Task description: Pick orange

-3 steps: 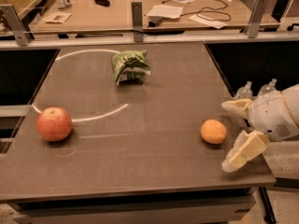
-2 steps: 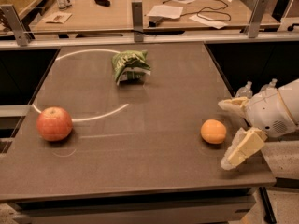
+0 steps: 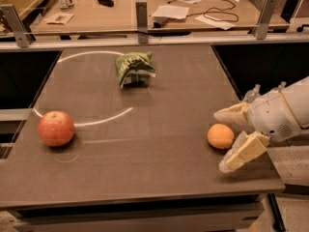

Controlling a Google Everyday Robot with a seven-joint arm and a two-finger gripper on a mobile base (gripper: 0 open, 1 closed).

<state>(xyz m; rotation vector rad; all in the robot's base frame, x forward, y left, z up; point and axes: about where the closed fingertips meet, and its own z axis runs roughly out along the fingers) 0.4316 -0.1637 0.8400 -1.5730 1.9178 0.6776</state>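
Observation:
The orange (image 3: 220, 136) is small, round and bright orange. It rests on the dark table (image 3: 159, 178) near the right edge. My gripper (image 3: 224, 140) comes in from the right, low over the table. It is open, with one finger (image 3: 232, 115) behind the orange and the other finger (image 3: 240, 153) in front of it. The orange sits at the mouth of the open fingers, level with their tips. I cannot tell whether they touch it.
A larger red-orange apple (image 3: 56, 128) sits at the table's left. A crumpled green bag (image 3: 134, 68) lies at the back centre. A white arc is marked on the tabletop. Beyond a rail stands a wooden desk (image 3: 116, 13) with papers and cables.
The gripper has moved left towards the orange, so its fingertips now flank the fruit. The orange, apple and bag have not moved.

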